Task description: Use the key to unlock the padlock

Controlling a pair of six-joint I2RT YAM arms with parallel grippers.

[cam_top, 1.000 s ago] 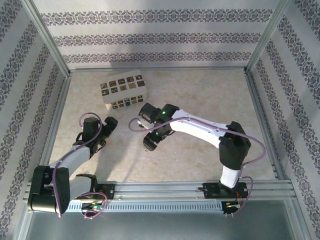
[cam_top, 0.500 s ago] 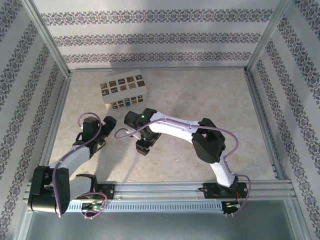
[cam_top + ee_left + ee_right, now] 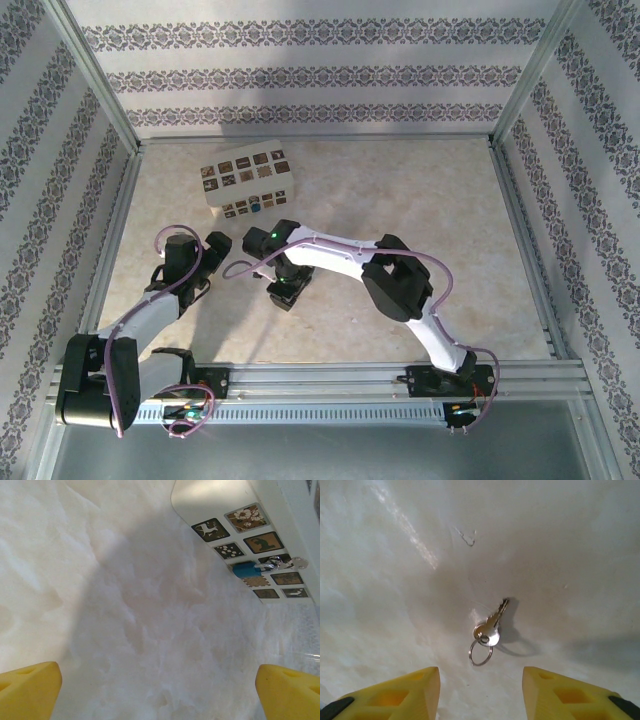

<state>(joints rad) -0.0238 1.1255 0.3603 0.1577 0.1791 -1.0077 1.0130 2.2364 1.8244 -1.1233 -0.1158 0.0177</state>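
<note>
A small silver key (image 3: 493, 625) on a wire ring lies flat on the pale table, just ahead of my right gripper (image 3: 481, 677). Its yellow fingers (image 3: 405, 690) stand apart on either side of the key without touching it. From above, the right gripper (image 3: 283, 293) points down at the table's middle left. The padlock (image 3: 250, 569), blue-bodied with a silver shackle, hangs on the front of the white patterned box (image 3: 210, 500); it appears from above as a blue spot, the padlock (image 3: 257, 207). My left gripper (image 3: 157, 672) is wide open over bare table, short of the box.
The white box with picture tiles (image 3: 250, 183) stands at the back left of the table. Patterned walls and metal rails (image 3: 520, 220) close in the table on three sides. The left arm (image 3: 160, 300) lies close beside the right gripper.
The right arm has swung left and nearer, bringing its gripper down over the key, and its jaws have narrowed. The left arm has stayed still.
</note>
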